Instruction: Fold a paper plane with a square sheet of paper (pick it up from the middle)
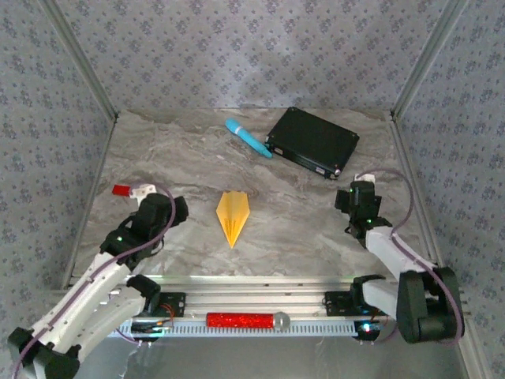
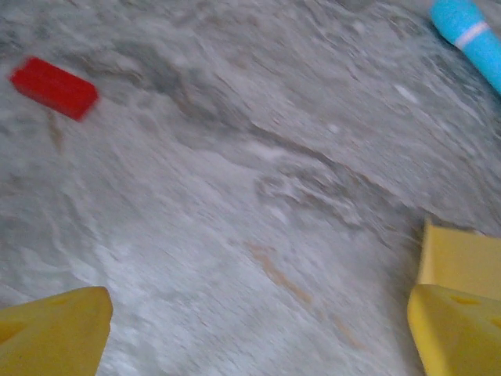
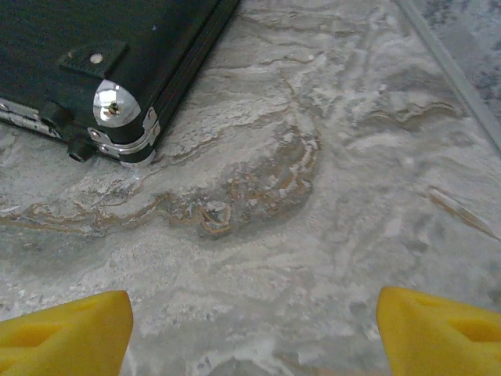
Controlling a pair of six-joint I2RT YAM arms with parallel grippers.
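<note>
The square sheet of paper lies folded into a slim yellow-orange paper plane [image 1: 232, 217] at the middle of the table, flat, with its sharp tip toward the near edge. One edge of the plane [image 2: 463, 258] shows at the right of the left wrist view, just past a finger. My left gripper [image 1: 158, 207] [image 2: 258, 329] is to the plane's left, open, with bare table between its yellow fingers. My right gripper [image 1: 359, 197] [image 3: 254, 329] is well to the plane's right, also open over bare table. Neither gripper touches the plane.
A black flat box [image 1: 312, 142] [image 3: 102, 63] lies at the back right, its corner just ahead of the right gripper. A light-blue cylinder [image 1: 248, 137] [image 2: 470, 35] lies beside it. A small red block [image 1: 121, 190] [image 2: 53, 88] sits at the left. Patterned walls enclose the table.
</note>
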